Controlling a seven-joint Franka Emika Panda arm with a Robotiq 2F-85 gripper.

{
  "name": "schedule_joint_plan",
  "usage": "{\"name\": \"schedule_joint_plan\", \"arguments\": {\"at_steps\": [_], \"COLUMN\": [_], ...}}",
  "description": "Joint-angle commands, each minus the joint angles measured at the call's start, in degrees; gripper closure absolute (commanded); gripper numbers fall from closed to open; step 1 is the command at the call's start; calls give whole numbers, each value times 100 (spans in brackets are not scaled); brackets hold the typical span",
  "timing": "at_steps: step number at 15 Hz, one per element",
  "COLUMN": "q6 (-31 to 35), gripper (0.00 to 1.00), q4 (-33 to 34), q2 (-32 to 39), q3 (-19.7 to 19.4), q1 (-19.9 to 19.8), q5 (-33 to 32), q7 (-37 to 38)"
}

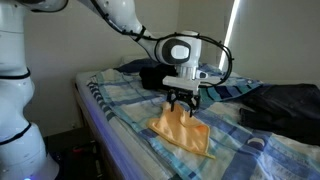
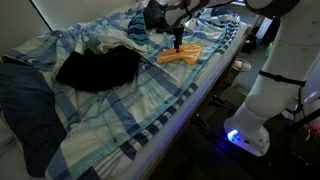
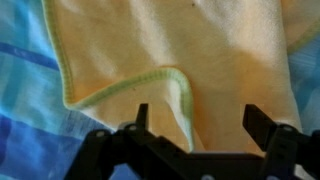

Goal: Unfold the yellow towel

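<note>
Over the yellow towel (image 1: 185,130) the gripper (image 1: 181,109) hangs wide open, holding nothing, and closing too deep could pinch the bedsheet (image 1: 115,108) too.

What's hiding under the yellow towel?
The yellow towel lies on the blue-and-white plaid bedsheet, which you can see peeking out beside it. The bit of sheet right beneath the towel is covered, so I can't tell if anything else is there.
</note>
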Motion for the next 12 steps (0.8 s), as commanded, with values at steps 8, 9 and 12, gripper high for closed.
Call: {"name": "schedule_joint_plan", "arguments": {"at_steps": [8, 9, 12], "q6": [37, 51, 54], "gripper": [88, 93, 100], "q4": [62, 69, 139], "q2": [163, 155, 175], "q3": [60, 57, 51], "q1": [-222, -230, -242], "q5": [277, 268, 252], "q7": [-515, -490, -445]}}
